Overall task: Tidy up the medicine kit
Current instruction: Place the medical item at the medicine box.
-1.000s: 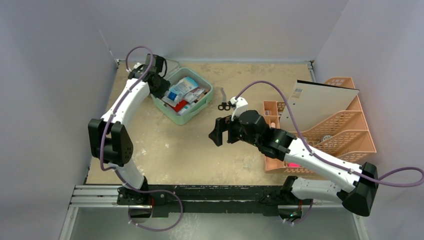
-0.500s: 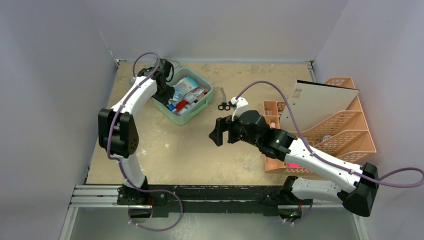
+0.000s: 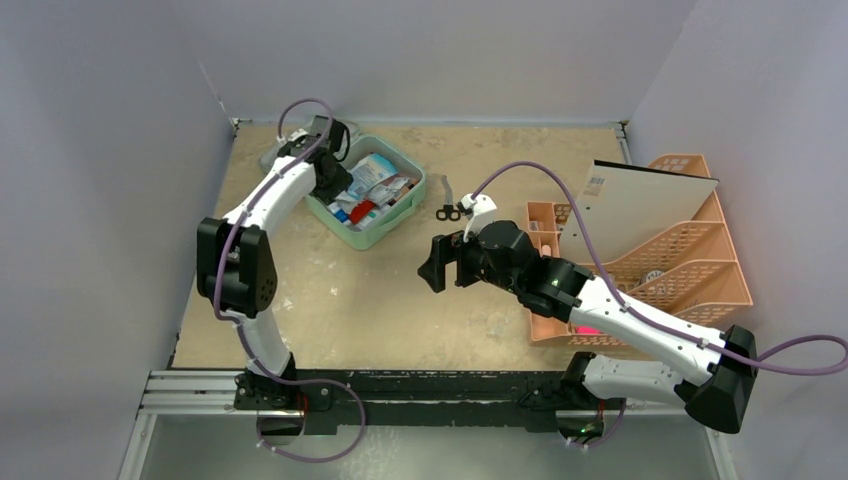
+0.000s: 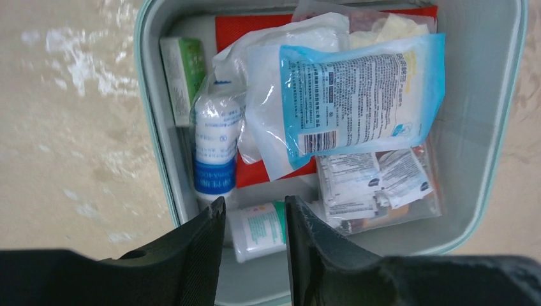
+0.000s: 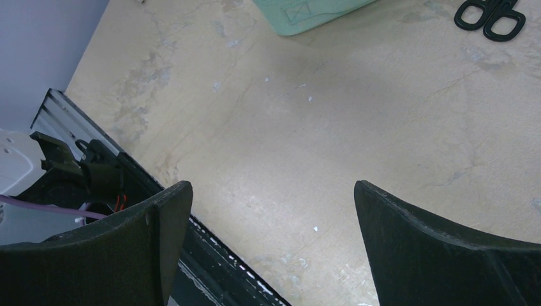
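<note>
The open medicine kit [image 3: 395,222] sits far left on the table [image 5: 319,127] as the left gripper [image 4: 255,201], jaws narrowly parted, hovers above a white bottle [image 4: 258,229] inside, while the right gripper [image 5: 273,188] hangs wide open, empty.

Plenty of print, none of it legible.
In the medicine kit [image 4: 499,134], the blue-edged pouch [image 4: 360,89] at one o'clock carries dense small type and a barcode [image 4: 317,141]. The white roll [image 4: 215,146] at nine o'clock has a printed blue band, and the sachets [image 4: 376,182] at four o'clock show what may be brand logos.
</note>
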You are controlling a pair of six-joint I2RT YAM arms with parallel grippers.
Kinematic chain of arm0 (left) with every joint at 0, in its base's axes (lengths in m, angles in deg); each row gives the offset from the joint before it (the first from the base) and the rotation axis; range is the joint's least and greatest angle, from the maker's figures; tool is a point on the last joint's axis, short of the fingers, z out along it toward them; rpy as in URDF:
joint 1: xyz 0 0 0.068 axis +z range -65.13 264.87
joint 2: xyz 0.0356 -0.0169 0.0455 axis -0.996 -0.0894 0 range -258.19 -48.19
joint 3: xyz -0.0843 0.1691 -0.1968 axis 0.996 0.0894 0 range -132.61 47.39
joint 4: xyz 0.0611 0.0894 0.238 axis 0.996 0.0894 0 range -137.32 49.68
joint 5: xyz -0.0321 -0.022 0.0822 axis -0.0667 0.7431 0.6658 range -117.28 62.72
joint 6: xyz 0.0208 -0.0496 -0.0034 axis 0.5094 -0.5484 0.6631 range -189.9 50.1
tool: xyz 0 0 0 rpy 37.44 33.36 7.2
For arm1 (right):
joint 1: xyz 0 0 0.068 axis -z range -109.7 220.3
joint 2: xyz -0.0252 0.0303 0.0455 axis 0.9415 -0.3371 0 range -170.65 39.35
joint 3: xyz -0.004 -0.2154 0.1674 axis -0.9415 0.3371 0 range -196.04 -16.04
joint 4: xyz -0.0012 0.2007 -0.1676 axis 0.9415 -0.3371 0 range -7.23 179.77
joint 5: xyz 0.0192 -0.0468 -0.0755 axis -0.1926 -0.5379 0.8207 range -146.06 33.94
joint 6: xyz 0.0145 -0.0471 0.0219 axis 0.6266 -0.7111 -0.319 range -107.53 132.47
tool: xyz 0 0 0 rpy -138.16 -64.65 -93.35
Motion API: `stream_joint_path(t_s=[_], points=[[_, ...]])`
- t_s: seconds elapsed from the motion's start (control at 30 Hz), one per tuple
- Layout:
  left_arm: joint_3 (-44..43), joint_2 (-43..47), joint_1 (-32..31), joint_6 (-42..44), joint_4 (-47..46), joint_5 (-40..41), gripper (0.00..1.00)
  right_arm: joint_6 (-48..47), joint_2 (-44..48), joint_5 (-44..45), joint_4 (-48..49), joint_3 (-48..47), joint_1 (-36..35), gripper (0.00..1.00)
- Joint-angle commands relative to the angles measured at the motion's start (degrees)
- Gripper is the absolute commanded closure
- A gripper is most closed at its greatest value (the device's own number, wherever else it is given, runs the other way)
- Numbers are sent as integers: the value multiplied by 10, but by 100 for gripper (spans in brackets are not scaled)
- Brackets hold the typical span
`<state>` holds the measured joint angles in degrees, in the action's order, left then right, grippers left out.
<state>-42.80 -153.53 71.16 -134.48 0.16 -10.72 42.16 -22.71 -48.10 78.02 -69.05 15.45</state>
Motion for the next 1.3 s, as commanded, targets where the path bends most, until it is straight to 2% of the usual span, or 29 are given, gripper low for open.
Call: stream_joint_path(t_s=[0.0,0.13,0.27,0.37,0.43,0.57,0.83,1.27], points=[[56,49,-4,240,-158,19,63,-8,16,8,8,5,-2,1],[100,66,-4,389,-241,-9,65,-8,16,8,7,5,-2,1],[52,27,-3,448,-197,25,67,-7,16,8,8,5,-2,1],[28,1,-3,508,-202,9,81,-7,13,6,7,2,-3,1],[10,-15,-1,531,-196,-8,87,-7,12,9,5,1,-2,1],[-26,-50,11,541,-168,-20,87,-11,15,14,2,-1,-2,1],[-8,-57,32,547,-180,-18,89,-14,8,14,1,-4,-2,1],[2,-82,33,536,-155,-35,93,-14,0,10,3,-10,-3,1]])
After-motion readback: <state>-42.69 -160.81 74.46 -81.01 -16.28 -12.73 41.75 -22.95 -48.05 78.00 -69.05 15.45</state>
